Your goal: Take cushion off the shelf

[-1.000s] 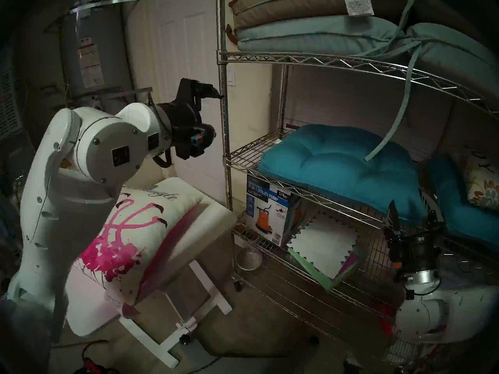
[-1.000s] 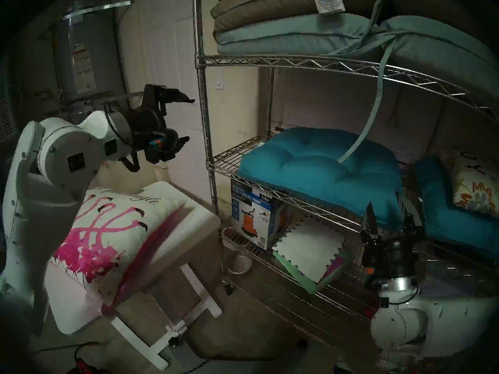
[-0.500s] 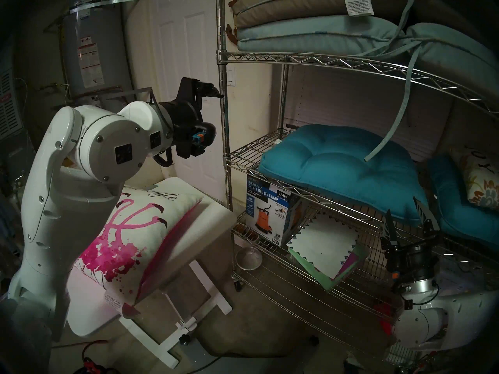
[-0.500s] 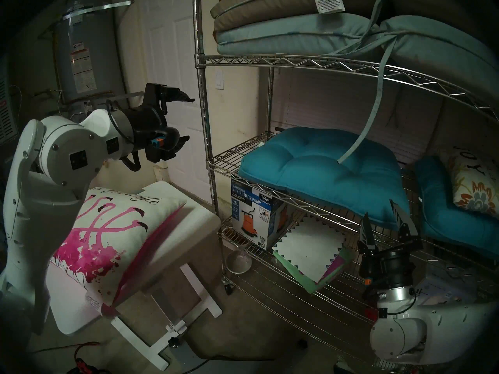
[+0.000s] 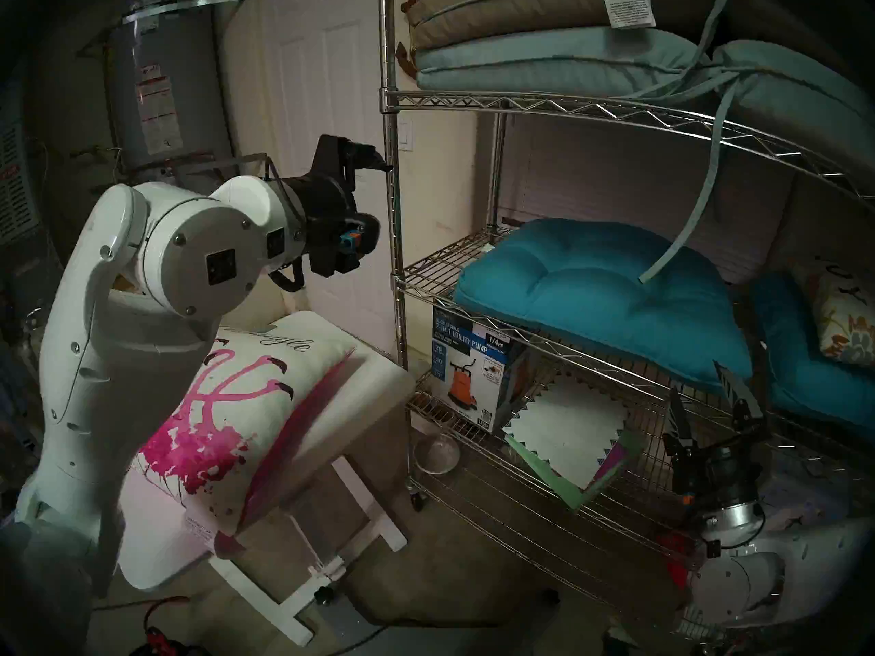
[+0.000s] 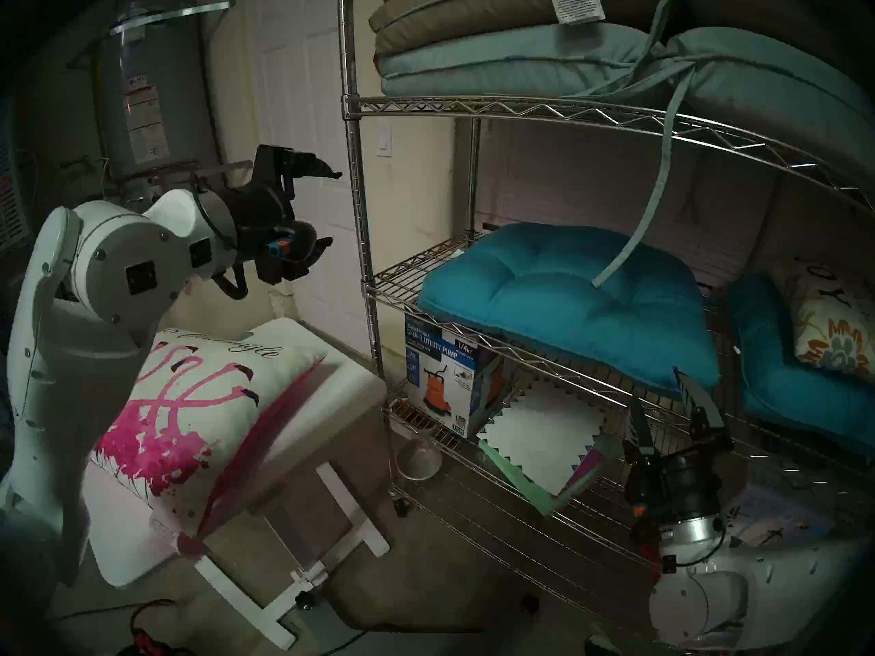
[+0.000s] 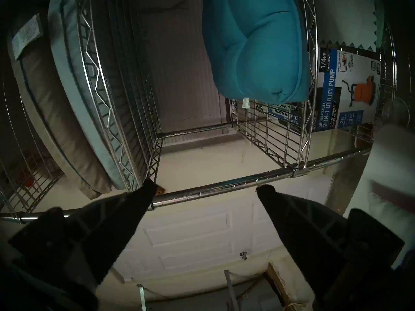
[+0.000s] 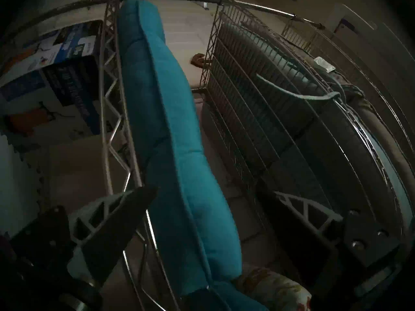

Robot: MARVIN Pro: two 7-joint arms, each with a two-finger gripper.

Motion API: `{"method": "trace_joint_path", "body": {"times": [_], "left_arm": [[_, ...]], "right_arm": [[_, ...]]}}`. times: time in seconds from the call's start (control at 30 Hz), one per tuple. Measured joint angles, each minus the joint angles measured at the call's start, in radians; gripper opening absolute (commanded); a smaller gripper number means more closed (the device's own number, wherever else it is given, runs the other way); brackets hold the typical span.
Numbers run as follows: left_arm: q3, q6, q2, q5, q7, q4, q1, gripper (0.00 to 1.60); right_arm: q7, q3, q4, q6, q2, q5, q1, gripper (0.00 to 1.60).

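The right gripper (image 5: 705, 394) stood with its fingers spread wide and nothing between them, pointing up at the near edge of the shelf (image 5: 544, 105) tier that carries the teal seat cushion (image 5: 601, 290). Against the frames from a second ago it had sunk a little and pulled back toward the robot, with the wrist tilted slightly; in the right wrist view the fingers (image 8: 121, 216) sat apart with the teal cushion's edge and the tier's wire rim in the gap between them, and contact could not be told. The left gripper (image 5: 379, 196) was also spread and empty, held level just left of the shelf's near-left post (image 5: 391, 215), and it had not moved over that second; in the left wrist view the post ran across just beyond the fingertips (image 7: 148, 189). The flamingo cushion (image 5: 246, 413) lay on the small white table (image 5: 379, 380) to the left of the shelf, under the left arm, clear of every tier and untouched by either gripper. It had not shifted. Judged from that, the task looked done: cushion off the shelf and released, and the right arm's small drop and retreat read as backing away, not a new reach. The floral pillow (image 5: 847, 323) stayed at the far right of the middle tier.
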Motion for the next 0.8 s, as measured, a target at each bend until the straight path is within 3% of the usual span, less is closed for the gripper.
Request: {"method": "trace_joint_path", "body": {"times": [0.8], "left_arm": [[0.015, 0.019, -0.011, 0.021, -0.022, 0.002, -0.016, 1.6]], "right_arm": [[0.026, 0.045, 0.094, 0.018, -0.013, -0.08, -0.024, 1.6]]}}
